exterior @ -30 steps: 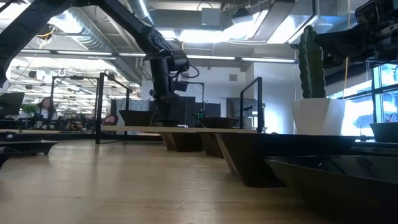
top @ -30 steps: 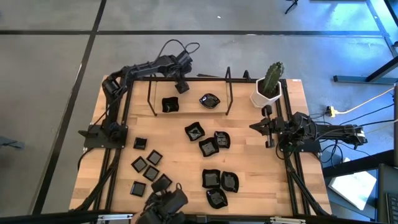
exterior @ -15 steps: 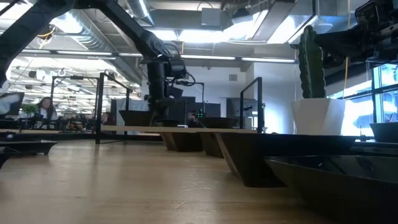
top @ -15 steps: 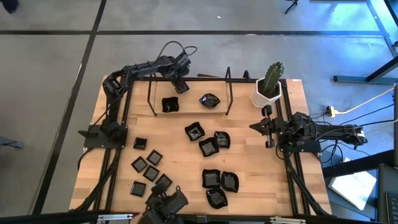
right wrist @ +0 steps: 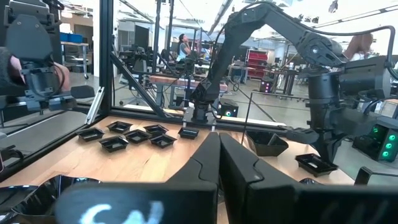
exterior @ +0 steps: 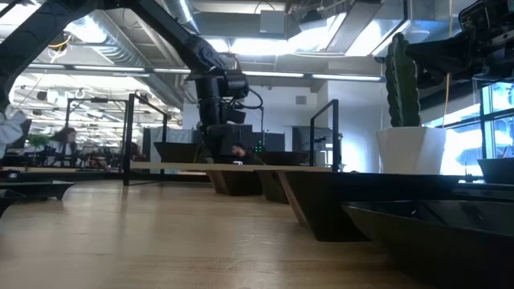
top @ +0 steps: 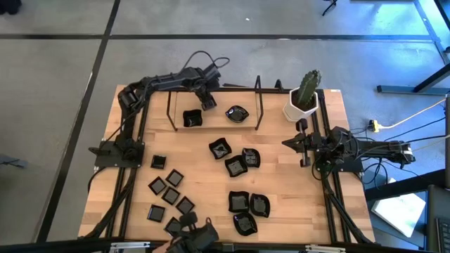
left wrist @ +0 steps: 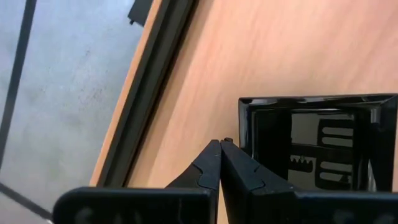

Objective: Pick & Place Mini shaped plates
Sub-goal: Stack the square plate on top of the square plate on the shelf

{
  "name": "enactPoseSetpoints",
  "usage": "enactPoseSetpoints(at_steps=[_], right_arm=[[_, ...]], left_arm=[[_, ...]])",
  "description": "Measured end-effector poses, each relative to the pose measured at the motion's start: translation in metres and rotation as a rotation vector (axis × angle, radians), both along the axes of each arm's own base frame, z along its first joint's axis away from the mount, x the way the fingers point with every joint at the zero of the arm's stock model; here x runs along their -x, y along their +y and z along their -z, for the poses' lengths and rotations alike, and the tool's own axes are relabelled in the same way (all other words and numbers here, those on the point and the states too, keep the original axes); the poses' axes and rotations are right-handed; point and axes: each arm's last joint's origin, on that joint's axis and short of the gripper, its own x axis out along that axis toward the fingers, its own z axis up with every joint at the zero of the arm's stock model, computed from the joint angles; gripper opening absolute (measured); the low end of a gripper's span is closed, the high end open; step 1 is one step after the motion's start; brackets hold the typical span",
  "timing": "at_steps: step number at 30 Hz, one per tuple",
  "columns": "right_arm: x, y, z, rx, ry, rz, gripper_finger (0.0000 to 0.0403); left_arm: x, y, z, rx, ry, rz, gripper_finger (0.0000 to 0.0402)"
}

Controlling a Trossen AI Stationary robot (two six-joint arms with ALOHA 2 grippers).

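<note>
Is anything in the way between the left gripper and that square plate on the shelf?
Nothing visible. The left gripper, jaws shut, sits just beside the square plate with only bare wood between them.

Robotics lab/open workshop: exposed ceiling ducts, strip lights, equipment racks, concrete floor.

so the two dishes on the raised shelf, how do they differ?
The left dish is square with a straight raised rim; the right dish is rounded with a wavy edge. The left gripper, shut and empty, is just beyond the square dish and closer to it; nothing is near the wavy one. Both are glossy black and lie flat on the shelf.
</note>
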Motion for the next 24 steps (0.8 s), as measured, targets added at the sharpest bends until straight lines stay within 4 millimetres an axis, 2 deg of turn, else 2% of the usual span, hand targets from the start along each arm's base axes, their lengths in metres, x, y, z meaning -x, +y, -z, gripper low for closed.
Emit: enactPoseSetpoints(at_steps=[11,16,20,24], right_arm=[[0.0,0.0,0.0,0.0,0.0,0.0,0.0006],[0.0,0.0,0.0,0.0,0.0,0.0,0.0006],[0.0,0.0,0.0,0.0,0.0,0.0,0.0006],[0.0,0.0,0.0,0.001,0.0,0.0,0.0006]], left_arm=[[-0.003,-0.001,-0.001,-0.027,-0.001,0.034,0.0002],[0.001,0.008,-0.002,-0.09,0.007,-0.056,0.0003],[0.009,0.013,-0.001,-0.061,0.017,-0.098,0.0002],[0.012,0.009,0.003,0.012,0.016,-0.086,0.0003]])
